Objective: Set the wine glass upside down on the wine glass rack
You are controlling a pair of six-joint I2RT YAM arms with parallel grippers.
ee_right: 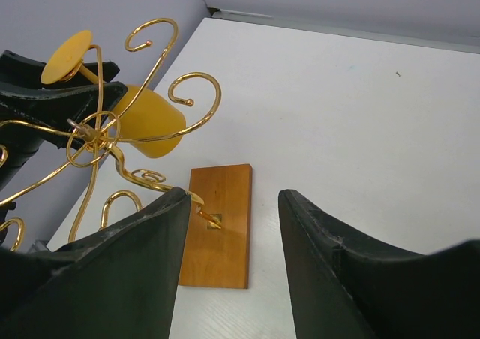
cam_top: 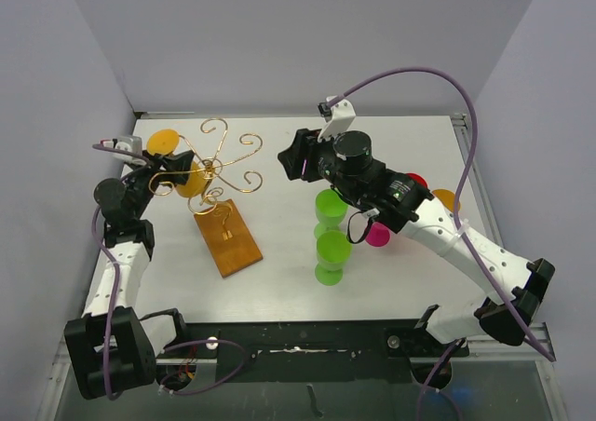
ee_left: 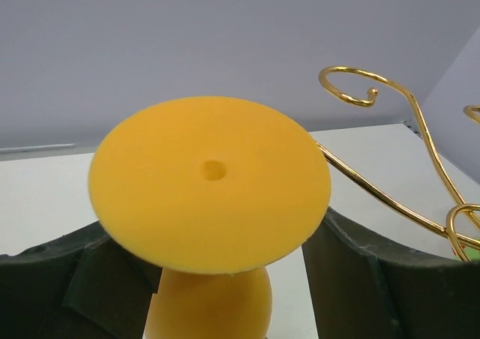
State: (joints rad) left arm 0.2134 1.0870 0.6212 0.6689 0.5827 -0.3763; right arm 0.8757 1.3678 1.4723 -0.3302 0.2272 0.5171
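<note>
Left gripper [ee_left: 232, 294] clamped on the orange plastic wine glass [ee_left: 210, 181] just under its round foot, foot end uppermost, glass tilted. Just right of the fingers: thin gold wire rack on brown wooden base [ee_right: 220, 226], curled arms beside the bowl, contact unclear. Right gripper [ee_right: 229, 204] spread wide, holding nothing, apart from the rack.

Left hand [cam_top: 160, 171] clamped, raised; right hand [cam_top: 292, 161] spread.

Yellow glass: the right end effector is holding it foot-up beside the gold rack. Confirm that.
Not quite: it is the left end effector that holds the yellow glass foot-up beside the gold rack, as the left wrist view shows. The right end effector is open and holds nothing.
</note>
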